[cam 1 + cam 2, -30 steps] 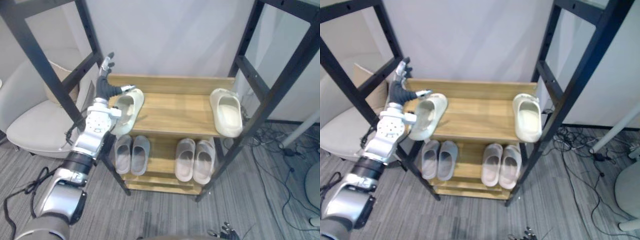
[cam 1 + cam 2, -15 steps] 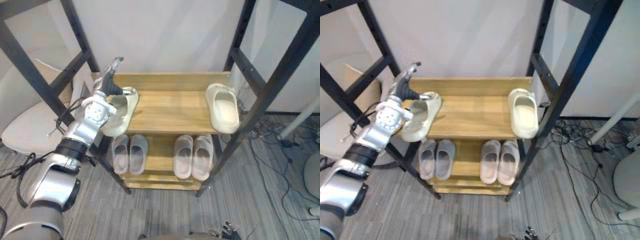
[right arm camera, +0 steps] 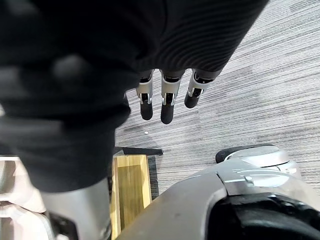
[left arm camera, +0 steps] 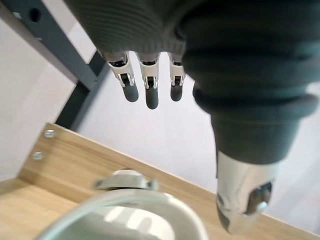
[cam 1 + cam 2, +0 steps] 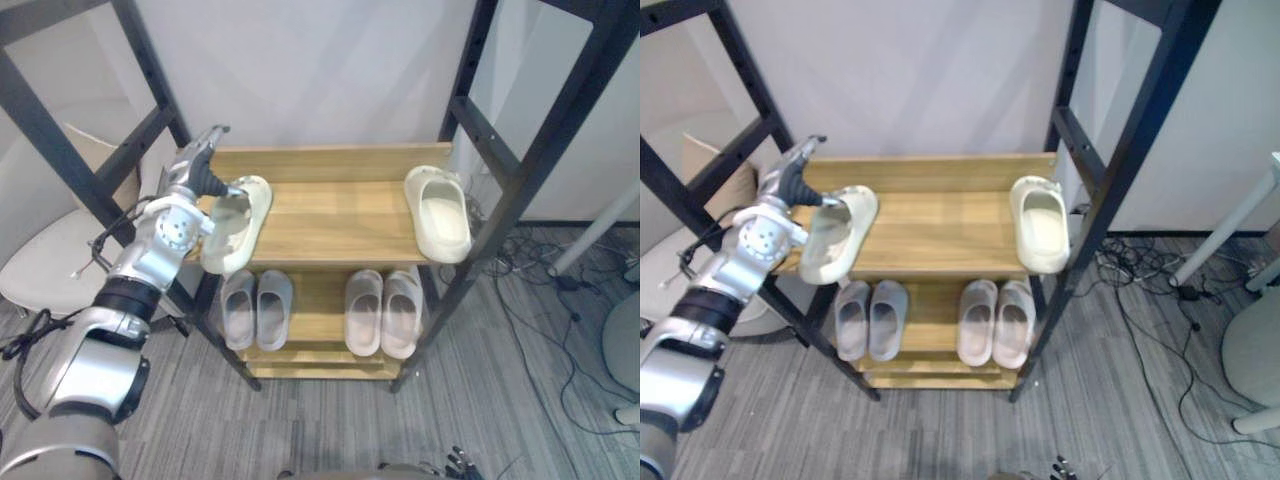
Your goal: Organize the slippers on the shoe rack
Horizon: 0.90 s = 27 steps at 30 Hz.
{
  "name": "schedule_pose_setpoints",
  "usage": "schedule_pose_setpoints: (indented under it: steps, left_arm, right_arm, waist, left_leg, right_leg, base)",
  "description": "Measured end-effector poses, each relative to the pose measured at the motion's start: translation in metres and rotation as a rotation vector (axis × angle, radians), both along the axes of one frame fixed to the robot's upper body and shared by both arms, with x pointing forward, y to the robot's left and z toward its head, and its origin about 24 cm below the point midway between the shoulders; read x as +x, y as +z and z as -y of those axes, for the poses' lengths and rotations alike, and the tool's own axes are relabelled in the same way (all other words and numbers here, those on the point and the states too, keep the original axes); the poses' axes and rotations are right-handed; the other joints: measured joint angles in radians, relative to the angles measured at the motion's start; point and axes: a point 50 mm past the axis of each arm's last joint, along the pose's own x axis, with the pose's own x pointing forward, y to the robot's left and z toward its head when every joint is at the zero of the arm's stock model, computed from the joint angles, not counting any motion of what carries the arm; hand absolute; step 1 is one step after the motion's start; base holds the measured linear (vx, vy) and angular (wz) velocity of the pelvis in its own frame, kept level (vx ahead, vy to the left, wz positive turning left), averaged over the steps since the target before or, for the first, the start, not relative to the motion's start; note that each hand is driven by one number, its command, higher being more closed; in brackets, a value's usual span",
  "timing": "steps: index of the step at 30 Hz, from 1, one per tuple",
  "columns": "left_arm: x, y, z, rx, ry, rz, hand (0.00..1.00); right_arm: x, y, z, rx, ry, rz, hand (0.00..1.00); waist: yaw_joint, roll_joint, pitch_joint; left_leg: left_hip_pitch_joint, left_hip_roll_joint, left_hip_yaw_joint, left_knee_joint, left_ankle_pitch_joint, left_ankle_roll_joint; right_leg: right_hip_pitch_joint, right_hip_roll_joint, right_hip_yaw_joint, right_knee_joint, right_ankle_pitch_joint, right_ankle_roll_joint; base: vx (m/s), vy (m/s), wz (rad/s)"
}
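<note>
1. The shoe rack (image 5: 330, 215) is seen in the middle of the frame, with a wooden top shelf and a lower shelf (image 5: 320, 292) below it.
2. On the lower shelf, two pairs are already set side by side with toes to the back: a grey pair (image 5: 257, 307) at the left and a paler pair (image 5: 384, 312) at the right. This part of the task is judged done.
3. On the top shelf, the two cream slippers are kept well apart. The left cream slipper (image 5: 235, 225) lies skewed and overhangs the shelf's left front corner. The right cream slipper (image 5: 438, 213) lies at the right end, its heel past the front edge.
4. What is judged left is for these two to be brought together as a pair and squared on the shelf.
5. The left hand (image 5: 200, 178) is held at the left slipper's far end, fingers straight and pointing toward the back wall. Its thumb (image 4: 245, 200) is laid by the slipper's rim, and nothing is gripped.
6. The right hand (image 3: 167, 100) is seen above the floor, fingers relaxed and empty.
</note>
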Motion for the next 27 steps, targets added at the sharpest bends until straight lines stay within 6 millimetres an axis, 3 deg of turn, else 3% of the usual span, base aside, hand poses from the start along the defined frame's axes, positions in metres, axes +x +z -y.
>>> schedule_pose_setpoints:
  steps: [16,17,27]
  left_arm:
    - [0.0,-0.012,-0.015,0.142,0.08,-0.076,0.0]
    - [0.0,-0.014,-0.017,0.147,0.088,-0.085,1.0]
    - [0.001,-0.01,-0.027,0.161,0.133,-0.091,1.0]
  right_arm:
    - [0.003,0.001,0.001,0.003,0.009,0.015,0.0]
    - [0.004,0.001,0.001,0.003,0.01,0.017,0.0]
    - [0.006,0.001,0.0,0.004,0.014,0.023,0.0]
  waist:
    - [-0.006,0.01,0.005]
    - [-0.012,0.009,0.005]
    - [-0.024,0.01,0.007]
  left_leg:
    - [-0.029,0.004,0.031,0.0,-0.005,-0.003]
    - [-0.031,0.005,0.033,0.0,-0.005,-0.003]
    - [-0.033,0.01,0.088,0.0,-0.008,-0.007]
  right_leg:
    - [-0.029,0.009,0.027,-0.035,0.026,0.0]
    - [-0.031,0.01,0.031,-0.038,0.028,-0.001]
    - [-0.058,0.022,0.083,-0.051,0.051,-0.005]
  base:
    - [0.0,-0.001,-0.06]
    - [0.02,-0.007,-0.08]
    - [0.0,-0.009,-0.16]
